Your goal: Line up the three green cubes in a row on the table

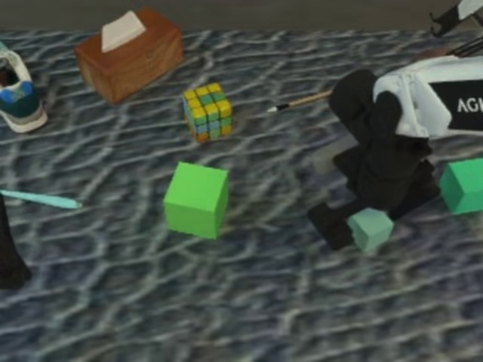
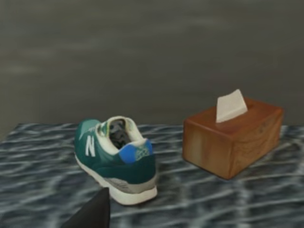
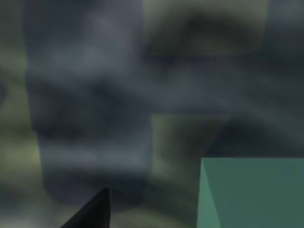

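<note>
Working the right side of the dark blue-grey net-patterned table (image 1: 249,302), the right gripper (image 1: 361,219) sits low at approx 4 o'clock from table centre, right over the small pale mint-green cube (image 1: 370,228). Whether the jaws are spread or closed on the cube, I cannot tell: the black wrist body hides the fingertips from above, and the right wrist view gives only one dark finger tip (image 3: 92,211) beside a teal-green cube face (image 3: 251,192), v. close.

Other task pieces: the large bright lime-green cube (image 1: 196,199) stands just below centre, at 9 o'clock from the mint one and well apart. The medium emerald-green cube (image 1: 462,185) sits at the 3 o'clock edge, near the mint cube at its 2 o'clock.

Judgement: the step in hand looks like grasping or setting the mint cube. To do it well, keep the fingers square to two opposite faces, centred on the cube, w/ wrist vertical so it doesn't twist. Keep the arm off the emerald cube close by. A row thru the lime cube's line seems the sensible target.

Left arm is parked at 9 o'clock; its wrist cam faces the teal-and-white sneaker (image 2: 116,159) and the brown wooden tissue box (image 2: 232,137).
</note>
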Robot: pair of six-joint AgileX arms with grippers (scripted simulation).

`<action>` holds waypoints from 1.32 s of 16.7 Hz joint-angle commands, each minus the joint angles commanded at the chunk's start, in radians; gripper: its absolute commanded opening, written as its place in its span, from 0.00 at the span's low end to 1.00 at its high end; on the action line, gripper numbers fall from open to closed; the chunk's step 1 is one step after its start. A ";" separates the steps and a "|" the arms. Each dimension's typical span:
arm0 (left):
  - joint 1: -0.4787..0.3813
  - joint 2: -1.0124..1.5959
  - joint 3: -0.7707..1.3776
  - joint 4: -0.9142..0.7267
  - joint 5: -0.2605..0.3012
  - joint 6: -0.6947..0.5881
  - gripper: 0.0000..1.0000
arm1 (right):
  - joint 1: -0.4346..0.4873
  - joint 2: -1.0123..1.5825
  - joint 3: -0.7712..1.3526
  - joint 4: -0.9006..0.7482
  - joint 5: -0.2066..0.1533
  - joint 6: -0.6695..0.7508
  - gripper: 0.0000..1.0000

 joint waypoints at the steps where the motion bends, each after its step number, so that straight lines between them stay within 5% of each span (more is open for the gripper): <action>1: 0.000 0.000 0.000 0.000 0.000 0.000 1.00 | 0.000 0.011 -0.013 0.020 0.000 0.000 1.00; 5: 0.000 0.000 0.000 0.000 0.000 0.000 1.00 | 0.001 0.016 -0.020 0.029 0.000 0.001 1.00; 18: 0.000 0.000 0.000 0.000 0.000 0.000 1.00 | 0.001 0.016 -0.020 0.029 0.000 0.001 0.02; 22: 0.000 0.000 0.000 0.000 0.000 0.000 1.00 | 0.001 0.016 -0.020 0.029 0.000 0.001 0.00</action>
